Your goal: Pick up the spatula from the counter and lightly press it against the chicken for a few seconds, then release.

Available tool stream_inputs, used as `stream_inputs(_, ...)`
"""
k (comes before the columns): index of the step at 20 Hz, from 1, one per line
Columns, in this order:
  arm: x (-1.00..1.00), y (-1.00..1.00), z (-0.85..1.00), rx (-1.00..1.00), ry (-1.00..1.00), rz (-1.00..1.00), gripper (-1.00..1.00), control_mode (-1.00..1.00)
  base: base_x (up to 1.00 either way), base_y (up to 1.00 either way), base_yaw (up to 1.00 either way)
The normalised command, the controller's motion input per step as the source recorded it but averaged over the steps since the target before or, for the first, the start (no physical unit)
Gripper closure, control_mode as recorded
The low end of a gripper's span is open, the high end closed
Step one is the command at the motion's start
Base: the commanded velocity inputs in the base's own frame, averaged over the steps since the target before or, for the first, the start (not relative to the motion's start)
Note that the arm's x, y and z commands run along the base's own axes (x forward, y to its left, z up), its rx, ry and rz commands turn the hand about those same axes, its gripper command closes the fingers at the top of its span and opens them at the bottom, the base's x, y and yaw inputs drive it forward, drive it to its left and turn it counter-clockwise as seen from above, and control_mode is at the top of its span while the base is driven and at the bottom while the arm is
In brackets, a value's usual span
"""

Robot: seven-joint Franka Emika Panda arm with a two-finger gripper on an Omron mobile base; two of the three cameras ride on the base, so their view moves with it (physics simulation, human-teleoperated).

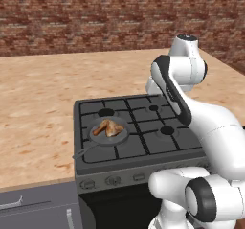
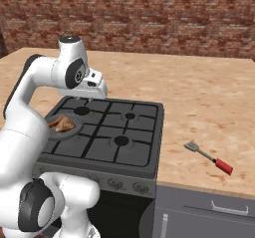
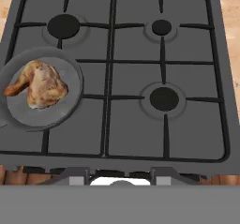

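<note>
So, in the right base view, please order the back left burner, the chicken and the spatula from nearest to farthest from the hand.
1. Back left burner, just below the hand.
2. Chicken, in the pan at the front left of the stove.
3. Spatula, far right on the counter, beyond the stove.

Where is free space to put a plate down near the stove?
The counter left of the stove is bare, and behind it. Right of it, the spatula takes a little room. The pan with chicken crowds the stove's front left burner.
</note>
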Motion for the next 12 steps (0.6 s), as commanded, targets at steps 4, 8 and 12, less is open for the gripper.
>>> stream_inputs(4,-0.11,0.00,0.00,0.00,-0.02,0.00,-1.00,-1.00,0.00,0.00,0.00)
stream_inputs(8,-0.33,-0.13,0.00,0.00,-0.06,-0.03,-1.00,-1.00,0.00,0.00,0.00)
stream_inputs(12,-0.35,-0.32,0.00,0.01,-0.05,-0.08,-1.00,-1.00,0.00,0.00,0.00)
